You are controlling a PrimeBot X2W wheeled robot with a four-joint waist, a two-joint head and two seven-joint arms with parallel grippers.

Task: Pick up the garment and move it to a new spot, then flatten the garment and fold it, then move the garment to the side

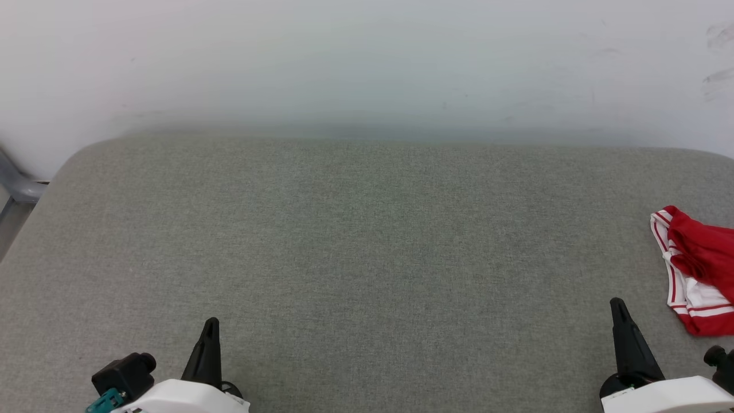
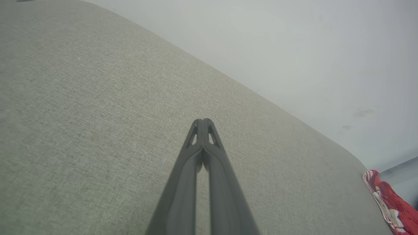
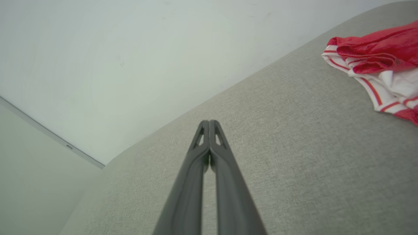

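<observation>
Crumpled red and white shirt [image 1: 697, 269] at the far right of a grey padded table [image 1: 367, 258], left gripper [image 1: 210, 327] and right gripper [image 1: 618, 307] both clenched, empty, well apart from it

Grey fabric-covered table [image 1: 367, 258] across the lower frame, pale scuffed wall [image 1: 367, 57] above, grey bar [image 1: 20, 186] at left edge.

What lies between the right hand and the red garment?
Nothing; the stretch from the right hand to the garment is bare grey cloth surface, as the head view shows.
</observation>
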